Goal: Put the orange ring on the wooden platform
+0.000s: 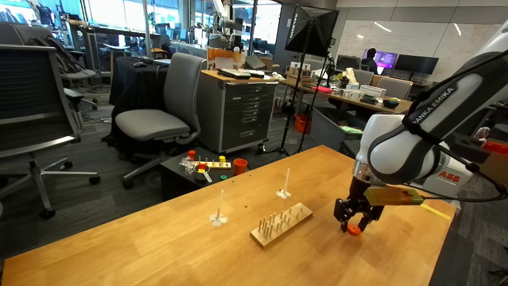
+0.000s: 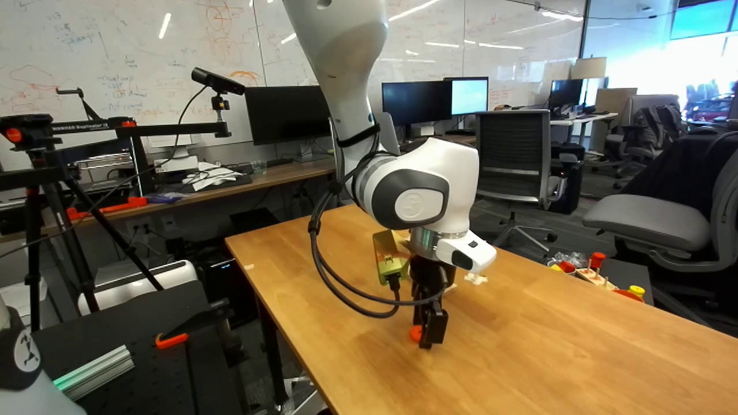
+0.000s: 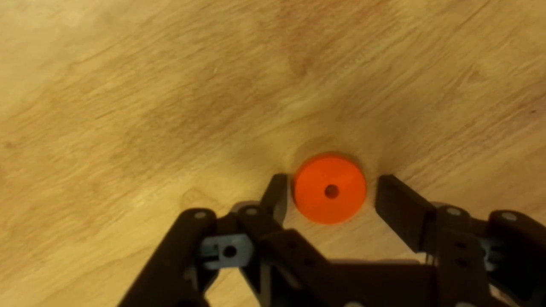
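The orange ring (image 3: 329, 204) lies flat on the table, with a small hole in its middle. It shows in both exterior views (image 1: 354, 230) (image 2: 415, 334). My gripper (image 3: 332, 188) is open and low over the table, its fingers on either side of the ring. A narrow gap shows between each finger and the ring. The gripper also shows in both exterior views (image 1: 353, 228) (image 2: 428, 337). The wooden platform (image 1: 260, 238), a light-wood block with several thin upright pegs, lies left of the gripper in an exterior view. The arm and gripper mostly hide it in an exterior view.
Two lone thin pegs stand on pale bases (image 1: 283, 194) (image 1: 218, 219) beyond the platform. A low black side table next to the wooden table (image 1: 158, 246) holds an orange cup (image 1: 239, 167) and another pegged block (image 1: 216, 164). A cable loops beside the wrist.
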`<act>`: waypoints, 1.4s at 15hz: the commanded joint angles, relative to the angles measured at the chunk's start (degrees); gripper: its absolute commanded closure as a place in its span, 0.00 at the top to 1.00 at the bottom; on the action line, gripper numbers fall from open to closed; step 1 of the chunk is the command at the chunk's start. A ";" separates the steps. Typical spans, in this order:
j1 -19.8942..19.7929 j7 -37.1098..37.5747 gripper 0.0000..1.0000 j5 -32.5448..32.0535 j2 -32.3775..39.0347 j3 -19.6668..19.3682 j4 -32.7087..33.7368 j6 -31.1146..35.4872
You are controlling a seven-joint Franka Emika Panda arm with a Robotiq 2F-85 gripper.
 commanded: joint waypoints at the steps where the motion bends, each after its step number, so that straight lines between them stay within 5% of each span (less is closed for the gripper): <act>1: 0.21 -0.48 0.28 0.44 1.59 -0.30 1.96 0.06; 6: -0.55 -1.09 0.18 1.13 0.37 1.04 2.67 -1.44; 21: 2.55 -0.11 0.18 1.19 3.04 5.05 15.47 -6.23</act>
